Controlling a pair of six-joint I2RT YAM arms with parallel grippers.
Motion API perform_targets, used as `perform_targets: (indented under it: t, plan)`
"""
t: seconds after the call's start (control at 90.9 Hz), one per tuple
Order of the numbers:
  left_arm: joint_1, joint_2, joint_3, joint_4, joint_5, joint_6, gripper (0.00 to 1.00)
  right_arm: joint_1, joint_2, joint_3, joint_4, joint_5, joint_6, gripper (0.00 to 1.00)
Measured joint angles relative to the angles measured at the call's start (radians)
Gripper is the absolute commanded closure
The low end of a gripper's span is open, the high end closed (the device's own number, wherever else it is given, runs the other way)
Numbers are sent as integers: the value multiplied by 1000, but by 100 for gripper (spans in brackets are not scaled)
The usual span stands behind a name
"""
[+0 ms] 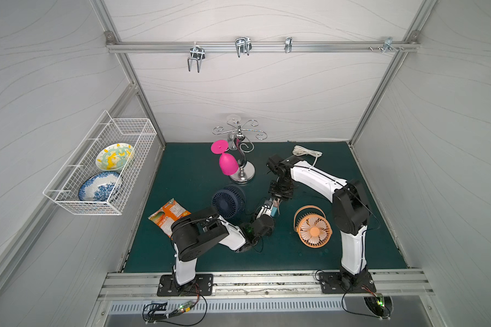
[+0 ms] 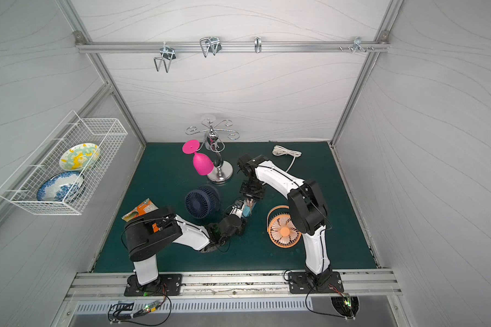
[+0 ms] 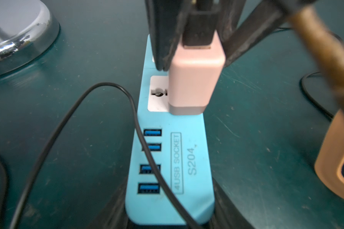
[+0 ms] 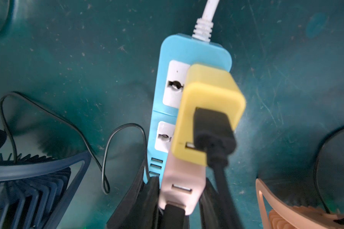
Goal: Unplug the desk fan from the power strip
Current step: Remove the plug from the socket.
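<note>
Down around the middle of the green mat [image 1: 295, 254], the left gripper [image 3: 168, 212] is squeezed tight on the near end of the power strip [image 3: 187, 158], with one finger on each long side. The strip's the light blue one. It's lying about mid-mat between the two fans, with its USB ports [image 3: 150, 150] at the end the left gripper has. Next along, the right gripper [image 4: 179, 190] comes in from above with its fingers pressed against both sides of the pink plug adapter [image 3: 195, 79], so it's pinching that. The adapter looks still seated in the socket nearer the USB ports, grey base right down on the strip. A thin black cable [image 3: 68, 119] loops across the ports. The farther socket has a yellow adapter [image 4: 209, 99] in it with a thicker black lead. The desk fan [image 1: 228, 201], the navy one, sits just beside the strip on the left arm's side. The orange fan [image 1: 313, 230] lies grille-up on the right arm's side, and a snack pouch [image 1: 166, 213] pokes out from under the left arm. Further back is a chrome glass stand [image 1: 243, 171] with a pink goblet [image 1: 228, 165] hanging upside down. The strip's white cord [image 1: 306, 153] is coiled near the back wall, and a wire basket [image 1: 97, 208] on the side wall holds two plates
</note>
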Motion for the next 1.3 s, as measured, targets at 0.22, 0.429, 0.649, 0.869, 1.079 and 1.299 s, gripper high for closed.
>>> perform_targets:
  t: [0.22, 0.429, 0.649, 0.869, 1.079, 1.299]
  plan:
    - [-1, 0, 0, -3, -7, 1, 75, 0, 3, 2, 0, -3, 10, 76]
    - [-1, 0, 0, -3, -9, 1, 78, -11, 3, 2, 0, -15, 8, 84]
    - [-1, 0, 0, -3, -9, 1, 79, -21, 3, 2, 0, -33, 13, 87]
    - [-1, 0, 0, -4, -10, 0, 79, -12, 3, 0, 2, -31, 15, 91]
    - [-1, 0, 0, -6, -13, -2, 80, 5, -14, -22, 27, -12, 32, 94]
    - [-2, 0, 0, -7, -15, -7, 80, 5, -14, -23, 30, -7, 34, 94]
